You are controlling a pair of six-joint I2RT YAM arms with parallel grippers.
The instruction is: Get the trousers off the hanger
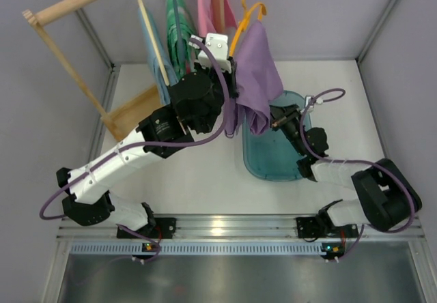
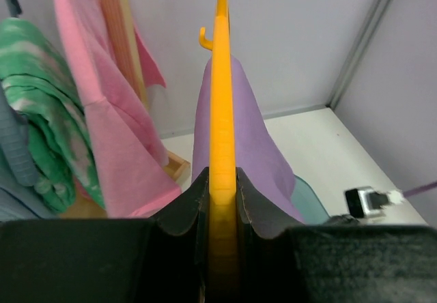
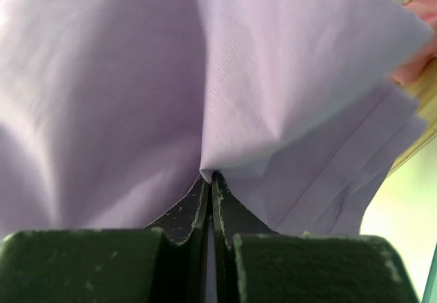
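The lilac trousers (image 1: 258, 71) hang draped over the orange-yellow hanger (image 1: 240, 30), whose hook points up at the back. My left gripper (image 1: 229, 78) is shut on the hanger's lower bar; in the left wrist view the hanger (image 2: 222, 105) runs straight up from between my black fingers (image 2: 188, 207), with the trousers (image 2: 256, 139) falling off its right side. My right gripper (image 1: 274, 120) is shut on a fold at the trousers' lower edge; in the right wrist view the cloth (image 3: 205, 78) fills the frame and is pinched at my fingertips (image 3: 220, 187).
A wooden rack (image 1: 82, 3) at the back left carries a light blue garment (image 1: 151, 37), a green one (image 1: 179, 26) and a pink one (image 1: 206, 6). A translucent blue tray (image 1: 273, 160) lies on the white table below the trousers. Grey walls close in both sides.
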